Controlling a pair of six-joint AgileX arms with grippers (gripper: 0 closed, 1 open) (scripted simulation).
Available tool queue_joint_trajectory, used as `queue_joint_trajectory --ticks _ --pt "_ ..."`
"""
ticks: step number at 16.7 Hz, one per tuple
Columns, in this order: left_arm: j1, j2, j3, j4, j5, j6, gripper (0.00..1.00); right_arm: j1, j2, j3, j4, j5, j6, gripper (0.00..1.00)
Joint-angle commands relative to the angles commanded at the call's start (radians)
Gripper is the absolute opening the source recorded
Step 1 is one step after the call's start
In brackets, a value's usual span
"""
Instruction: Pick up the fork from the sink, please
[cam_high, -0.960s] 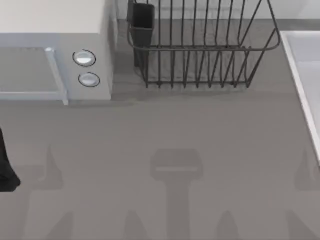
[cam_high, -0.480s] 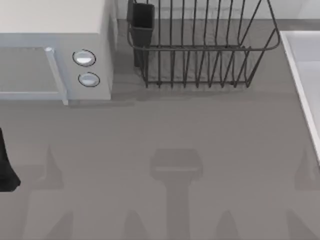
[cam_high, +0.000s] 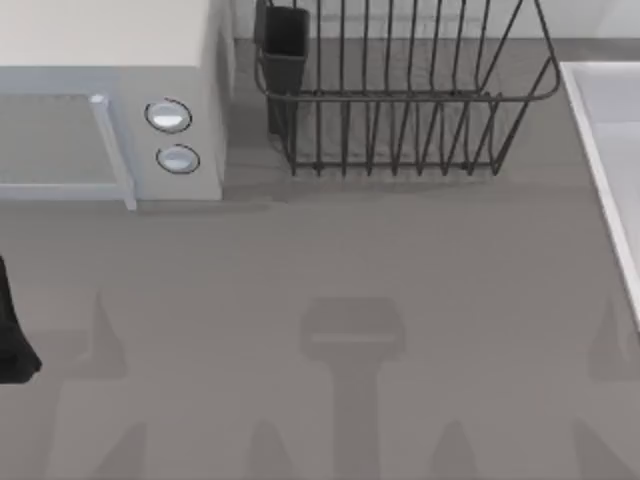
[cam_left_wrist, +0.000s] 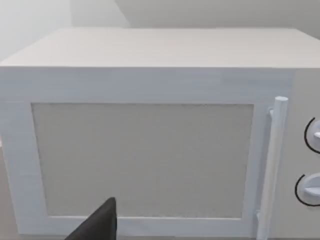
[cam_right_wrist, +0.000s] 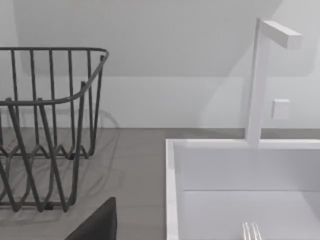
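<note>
The fork (cam_right_wrist: 251, 231) lies inside the sink (cam_right_wrist: 172, 175); just its silver tines show at the edge of the right wrist view. The sink is a pale basin with a raised rim, standing at the table's right edge (cam_high: 600, 150). A dark part of my right gripper (cam_right_wrist: 97, 225) shows in the right wrist view, short of the sink's near rim and well apart from the fork. My left arm (cam_high: 10, 340) sits parked at the table's left edge, and a dark part of its gripper (cam_left_wrist: 100, 225) faces the microwave door.
A white microwave (cam_high: 110, 110) stands at the back left, its handle (cam_left_wrist: 270, 165) and two knobs facing forward. A dark wire dish rack (cam_high: 400, 100) stands at the back middle, with a dark cup (cam_high: 285, 45) at its left end. A white faucet (cam_right_wrist: 260, 75) rises behind the sink.
</note>
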Motion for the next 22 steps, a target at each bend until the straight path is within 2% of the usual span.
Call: queue_joint_trajectory --ticks 8,12,17,22 --pt "0.0 0.0 0.0 0.0 0.0 0.0 1.0 0.0 0.0 0.0 0.0 0.0 0.0 1.0" --pt "0.0 0.0 0.0 0.0 0.0 0.0 1.0 -0.008 0.096 0.085 -0.05 0.0 -0.007 1.0" --pt "0.0 0.0 0.0 0.0 0.0 0.0 1.0 -0.034 0.417 0.367 -0.218 0.0 -0.032 1.0" --pt "0.0 0.0 0.0 0.0 0.0 0.0 1.0 -0.072 0.879 0.776 -0.461 0.002 -0.066 1.0"
